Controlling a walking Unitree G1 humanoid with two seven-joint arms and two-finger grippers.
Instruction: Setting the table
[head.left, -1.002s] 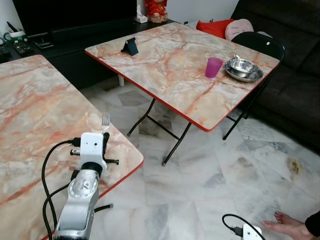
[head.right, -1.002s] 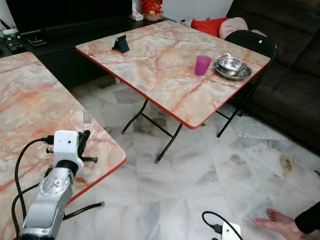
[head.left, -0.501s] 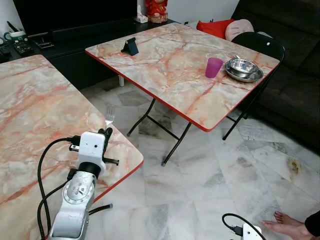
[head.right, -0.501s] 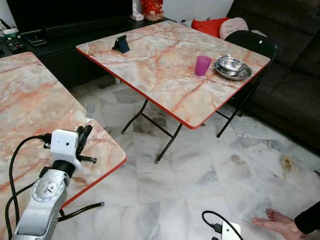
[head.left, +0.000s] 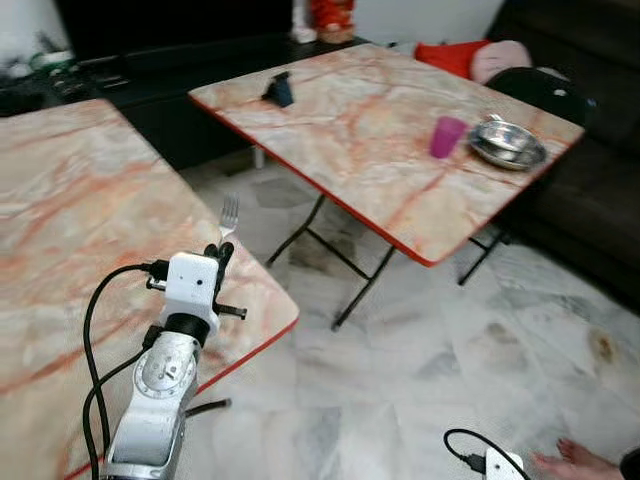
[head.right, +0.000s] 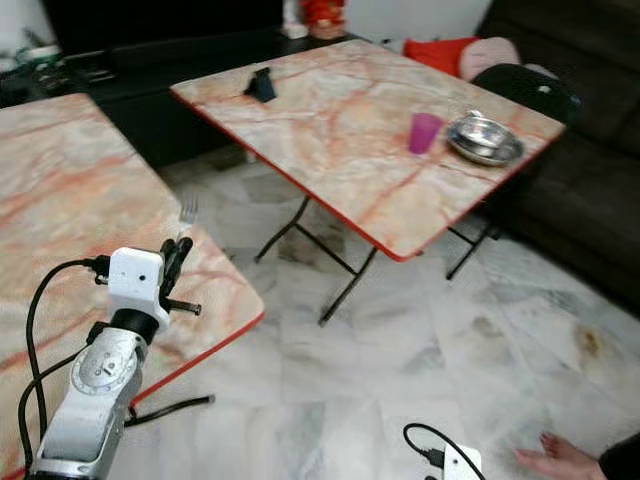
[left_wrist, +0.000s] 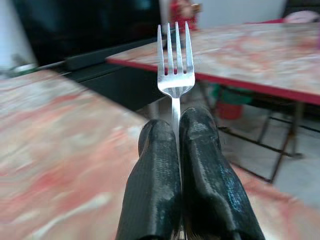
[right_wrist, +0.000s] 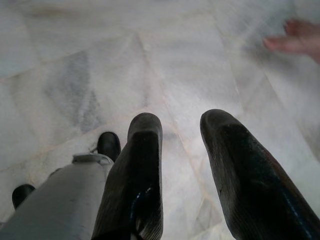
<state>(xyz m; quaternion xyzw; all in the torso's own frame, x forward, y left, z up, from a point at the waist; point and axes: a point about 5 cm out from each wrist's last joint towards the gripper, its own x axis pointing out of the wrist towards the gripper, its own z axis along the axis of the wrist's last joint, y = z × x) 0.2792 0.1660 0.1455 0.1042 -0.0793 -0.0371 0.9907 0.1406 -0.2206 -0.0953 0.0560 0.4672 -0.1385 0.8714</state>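
My left gripper (head.left: 221, 252) is shut on a silver fork (head.left: 229, 214), tines forward, above the corner of the near marble table (head.left: 70, 230). In the left wrist view the fork (left_wrist: 174, 65) rises between the two black fingers (left_wrist: 155, 190). On the far marble table (head.left: 370, 130) stand a purple cup (head.left: 446, 137), a steel bowl on a plate (head.left: 507, 144) and a small dark phone stand (head.left: 282, 89). My right gripper (right_wrist: 182, 125) hangs open over the floor.
A dark sofa (head.left: 590, 120) with red and pink cushions (head.left: 470, 55) lies behind the far table, with a black chair (head.left: 545, 90) beside it. A low black TV bench (head.left: 150, 70) runs along the back. A person's bare foot (head.left: 590, 465) rests on the marble floor at lower right.
The camera has shifted, so the whole scene has slid right and blurred. My left gripper still holds the fork about level over the near table's corner.
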